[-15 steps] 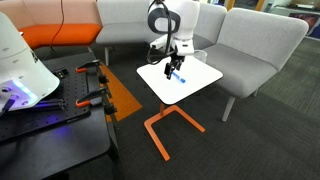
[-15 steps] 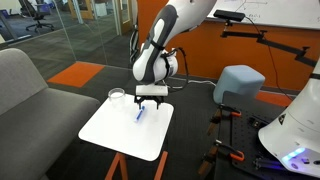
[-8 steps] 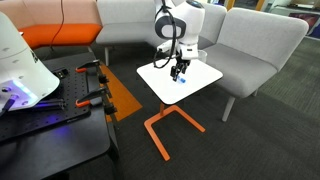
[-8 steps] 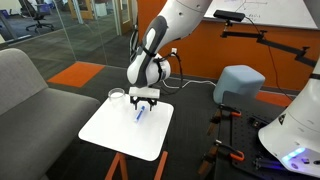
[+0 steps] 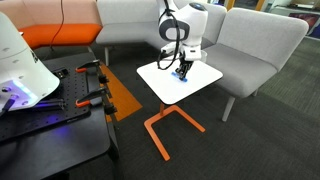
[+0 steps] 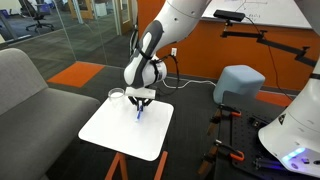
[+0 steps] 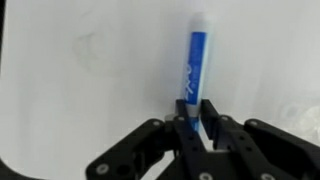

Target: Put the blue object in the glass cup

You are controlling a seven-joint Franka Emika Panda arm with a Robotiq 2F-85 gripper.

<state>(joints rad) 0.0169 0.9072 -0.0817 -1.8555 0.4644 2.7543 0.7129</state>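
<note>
White arm [image 6: 180, 17], black pincer [image 7: 197, 127]

Even, diffuse indoor light in both exterior views; the white counter [image 5: 170, 88] is bright, without glare. Wrist view is soft and low in detail, the counter pale, the tool [image 7: 197, 128] dark.

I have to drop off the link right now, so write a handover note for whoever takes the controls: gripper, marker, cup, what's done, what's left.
The gripper is down at the white table, with its fingers either side of one end of the blue marker. I cannot tell whether they pinch it.
The blue marker lies flat on the table, not lifted.
The glass cup stands upright near the table's edge, beside the gripper, with nothing blue in it.
Done: gripper lined up on the marker.
Left: close, confirm the grip, lift, carry to the cup, drop it in.
</note>
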